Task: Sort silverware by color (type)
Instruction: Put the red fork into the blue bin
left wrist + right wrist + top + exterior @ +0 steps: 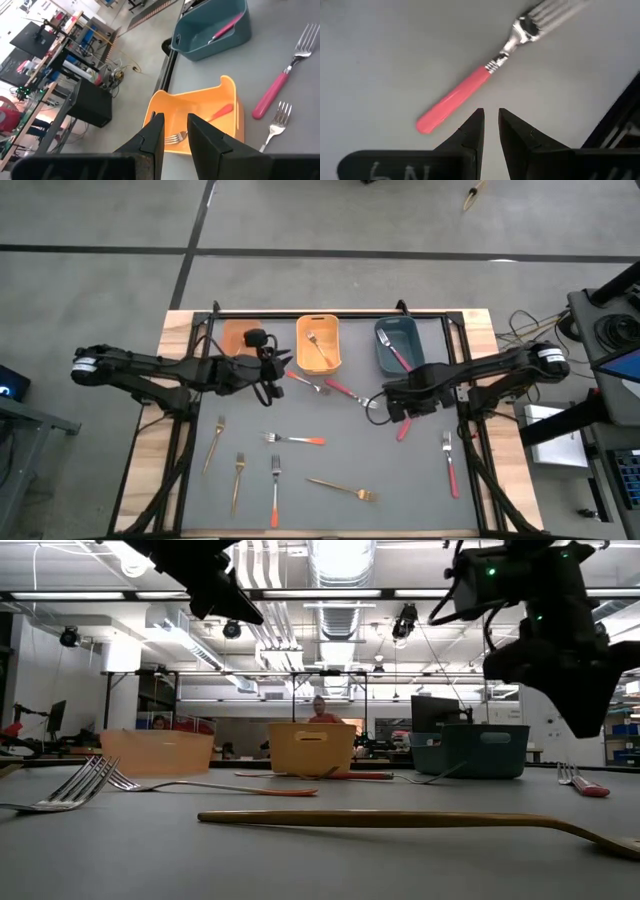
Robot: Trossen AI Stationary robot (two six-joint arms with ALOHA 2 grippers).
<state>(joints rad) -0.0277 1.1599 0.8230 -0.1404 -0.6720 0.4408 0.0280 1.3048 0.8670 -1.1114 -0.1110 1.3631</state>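
Forks lie scattered on the grey mat point(400, 480): gold ones point(345, 490), orange-handled ones point(295, 439) and red-pink-handled ones point(450, 463). One orange-handled fork point(200, 125) lies in the orange bin point(227, 107), and a pink one point(225, 27) in the blue bin point(197, 47). My left gripper point(175, 122) hovers near the orange bin, a little open, with nothing between its fingers. My right gripper point(491, 117) points down over a pink-handled fork point(460, 97) lying flat on the mat. It is slightly open and clear of the fork.
A third, pale orange bin point(238, 335) stands at the far left of the row. Two more forks point(280, 85) lie on the mat between the grippers. In the low view a gold fork point(420, 820) lies close to the near edge. People show in the room beyond.
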